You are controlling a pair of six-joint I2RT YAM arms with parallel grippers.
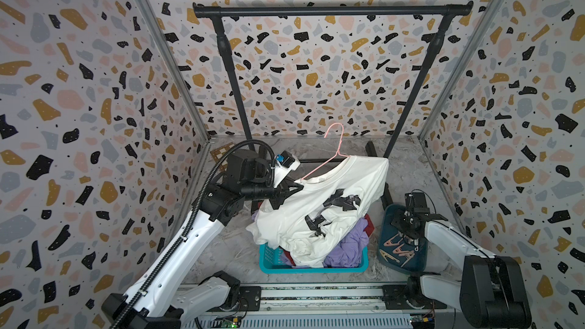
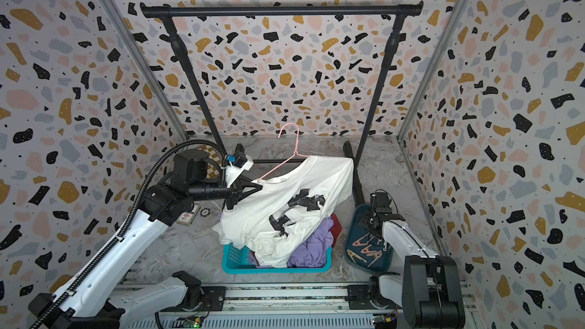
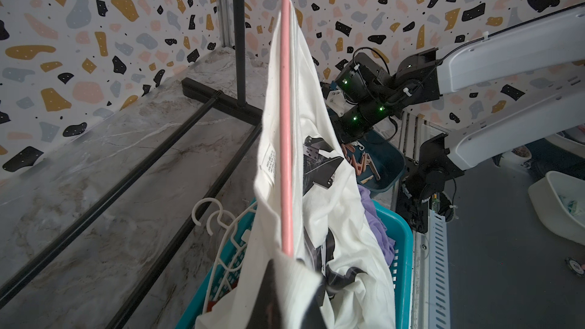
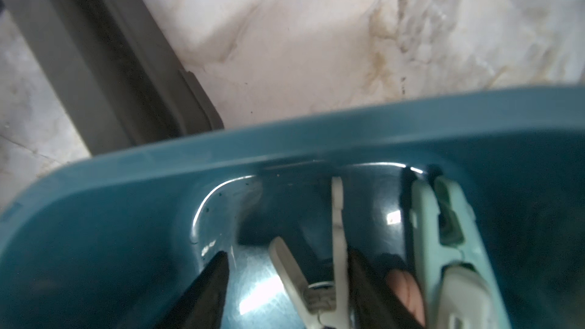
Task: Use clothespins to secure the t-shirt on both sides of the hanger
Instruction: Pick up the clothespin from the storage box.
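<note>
In the glossy teal tray (image 4: 285,140), V-shaped white clothespin (image 4: 338,232), chunky mint clothespin (image 4: 422,232)

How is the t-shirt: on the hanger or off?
On: the pink hanger runs through the t-shirt collar, one shoulder draped over it.

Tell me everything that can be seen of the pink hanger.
The pink hanger is thin and wire-like, with a curved hook on top. It is tilted, and the hook hangs on nothing, well below the black rail. The white t-shirt is draped over it; only the hook and part of one arm show. The left gripper is shut on one end, through the fabric.
</note>
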